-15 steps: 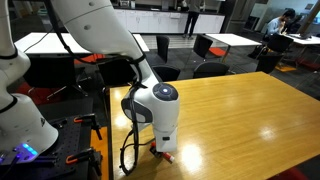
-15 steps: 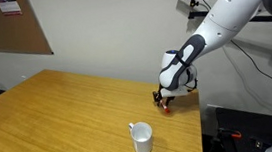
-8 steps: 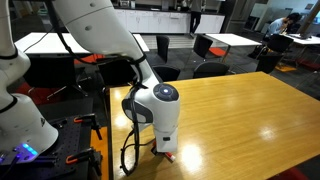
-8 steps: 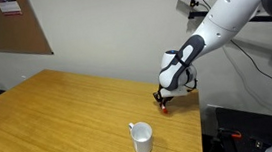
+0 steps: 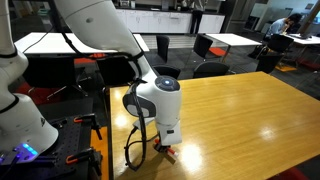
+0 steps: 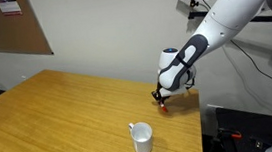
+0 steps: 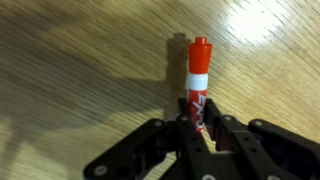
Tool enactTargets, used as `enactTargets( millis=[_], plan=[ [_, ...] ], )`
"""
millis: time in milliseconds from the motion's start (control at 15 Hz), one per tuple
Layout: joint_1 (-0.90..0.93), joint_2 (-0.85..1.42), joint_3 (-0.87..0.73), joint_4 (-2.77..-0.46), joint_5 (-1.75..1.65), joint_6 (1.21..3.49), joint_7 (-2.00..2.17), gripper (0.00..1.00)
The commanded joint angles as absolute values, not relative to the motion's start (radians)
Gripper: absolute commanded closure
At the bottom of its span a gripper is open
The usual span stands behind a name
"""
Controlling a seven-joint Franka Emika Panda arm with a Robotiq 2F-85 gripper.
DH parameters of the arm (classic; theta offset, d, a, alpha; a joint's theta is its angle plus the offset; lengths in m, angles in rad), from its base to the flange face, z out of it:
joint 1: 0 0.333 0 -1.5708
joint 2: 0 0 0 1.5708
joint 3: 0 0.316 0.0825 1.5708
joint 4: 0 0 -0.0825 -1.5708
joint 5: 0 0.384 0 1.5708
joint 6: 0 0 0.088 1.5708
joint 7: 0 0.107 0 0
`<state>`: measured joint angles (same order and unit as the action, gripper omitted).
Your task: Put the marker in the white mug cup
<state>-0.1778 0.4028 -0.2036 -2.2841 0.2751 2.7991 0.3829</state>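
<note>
In the wrist view the red marker, with its white band, sticks out from between the black fingers of my gripper, which is shut on its lower end just above the wooden table. In an exterior view the gripper hangs low over the table's near edge with a bit of the red marker showing under it. Across the room, the gripper holds the marker at the table's far right corner. The white mug cup stands upright on the table, well to the front left of the gripper.
The wooden table spreads wide to the left of the mug. A black cable loops down beside the wrist near the table's edge. Chairs and other tables stand behind, away from the arm.
The jaws have closed on the marker. The wrist has shifted slightly and risen a little over the table edge.
</note>
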Motion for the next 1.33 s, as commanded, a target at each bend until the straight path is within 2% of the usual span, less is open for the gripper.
enactTargets(
  millis=[0, 400, 933, 1267],
  plan=[
    [-0.092, 0.297, -0.279, -2.337, 0.177, 2.787, 0.433, 0.95],
    [-0.049, 0.14, -0.314, -2.373, 0.023, 2.739, 0.446, 0.95],
    [-0.09, -0.058, -0.232, -2.37, -0.149, 2.574, 0.423, 0.95],
    [-0.12, -0.123, -0.157, -2.36, -0.324, 2.573, 0.467, 0.95]
  ],
)
